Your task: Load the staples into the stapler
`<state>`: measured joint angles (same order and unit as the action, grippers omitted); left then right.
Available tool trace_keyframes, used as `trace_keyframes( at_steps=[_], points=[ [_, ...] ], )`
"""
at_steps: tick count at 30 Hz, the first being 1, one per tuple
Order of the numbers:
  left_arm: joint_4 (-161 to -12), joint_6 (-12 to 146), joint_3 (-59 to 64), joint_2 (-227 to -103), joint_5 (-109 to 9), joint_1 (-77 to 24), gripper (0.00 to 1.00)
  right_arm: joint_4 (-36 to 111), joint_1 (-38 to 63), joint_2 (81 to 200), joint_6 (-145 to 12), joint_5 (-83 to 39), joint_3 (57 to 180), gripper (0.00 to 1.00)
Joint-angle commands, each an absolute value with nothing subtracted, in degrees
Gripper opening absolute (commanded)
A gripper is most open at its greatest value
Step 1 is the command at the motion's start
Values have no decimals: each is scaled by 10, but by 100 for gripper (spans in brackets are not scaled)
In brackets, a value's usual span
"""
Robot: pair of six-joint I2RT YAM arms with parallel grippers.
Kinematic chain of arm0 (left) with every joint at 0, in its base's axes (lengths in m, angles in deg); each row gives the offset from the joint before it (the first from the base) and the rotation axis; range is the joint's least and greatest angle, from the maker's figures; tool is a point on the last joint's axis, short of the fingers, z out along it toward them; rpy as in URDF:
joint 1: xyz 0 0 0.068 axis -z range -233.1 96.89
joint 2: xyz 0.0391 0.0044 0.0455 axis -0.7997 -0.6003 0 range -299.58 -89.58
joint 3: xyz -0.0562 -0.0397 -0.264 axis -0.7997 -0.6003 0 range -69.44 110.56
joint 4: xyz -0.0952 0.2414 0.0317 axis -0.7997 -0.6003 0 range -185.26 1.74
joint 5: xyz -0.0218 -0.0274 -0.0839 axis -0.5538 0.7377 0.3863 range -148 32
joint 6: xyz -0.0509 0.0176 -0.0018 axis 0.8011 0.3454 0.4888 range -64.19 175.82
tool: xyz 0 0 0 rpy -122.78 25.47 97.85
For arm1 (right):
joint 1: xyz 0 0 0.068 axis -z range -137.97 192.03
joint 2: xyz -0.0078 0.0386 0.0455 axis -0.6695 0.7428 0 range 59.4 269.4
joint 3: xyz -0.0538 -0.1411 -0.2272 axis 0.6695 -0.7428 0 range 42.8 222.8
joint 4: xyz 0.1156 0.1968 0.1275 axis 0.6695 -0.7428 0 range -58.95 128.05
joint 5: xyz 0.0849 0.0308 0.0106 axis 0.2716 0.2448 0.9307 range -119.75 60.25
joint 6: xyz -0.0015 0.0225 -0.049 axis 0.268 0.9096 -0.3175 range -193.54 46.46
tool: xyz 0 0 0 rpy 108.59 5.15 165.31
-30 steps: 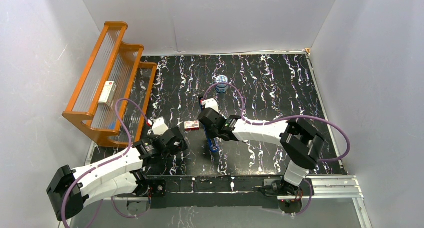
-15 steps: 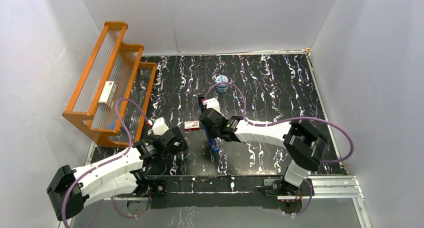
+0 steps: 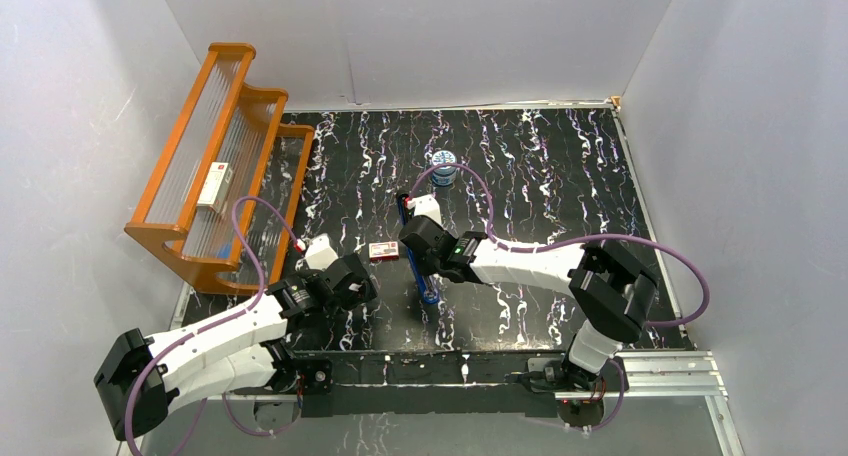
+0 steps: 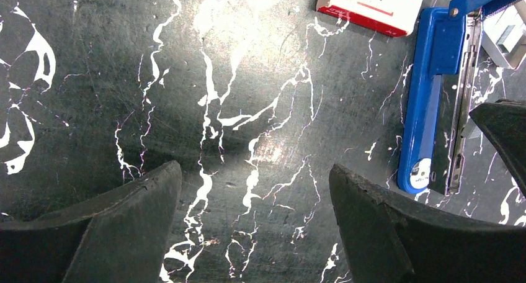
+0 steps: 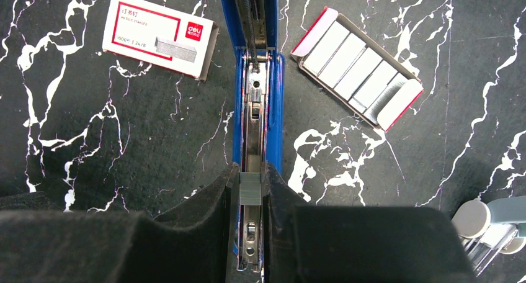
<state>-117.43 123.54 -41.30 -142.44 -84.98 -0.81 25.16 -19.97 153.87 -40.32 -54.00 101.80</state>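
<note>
One staple strip [image 5: 250, 190] is clenched in the right gripper [image 5: 250, 176], directly above the open stapler [image 5: 273, 109].

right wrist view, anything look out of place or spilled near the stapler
Nothing spilled. The staple tray lies out of its sleeve, angled beside the open stapler, with one strip in it sitting crooked. The right gripper pinches a staple strip above the stapler.

Bright, even light, all views sharp; glare patch on black marbled tabletop [image 4: 260, 149] (left wrist view), shadows soft.
</note>
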Motion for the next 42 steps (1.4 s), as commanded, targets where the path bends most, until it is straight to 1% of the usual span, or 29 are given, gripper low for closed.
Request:
trace_keyframes(
  at_steps=[1,20,25,34,42],
  points=[
    [-1179,1237,-398,-1424,-868,-11,86,272,-202,1534,-402,-547,1014,25],
    [-1178,1237,-400,-1426,-868,-10,86,263,-202,1551,-406,-531,1023,25],
    [-1178,1236,-400,-1425,-868,-11,86,271,-202,1543,-419,-521,1014,31],
    [-1173,1236,-399,-1431,-867,-11,86,270,-202,1535,-425,-516,1008,32],
    [-1173,1232,-395,-1434,-867,-10,86,269,-202,1526,-429,-529,1024,39]
  ],
)
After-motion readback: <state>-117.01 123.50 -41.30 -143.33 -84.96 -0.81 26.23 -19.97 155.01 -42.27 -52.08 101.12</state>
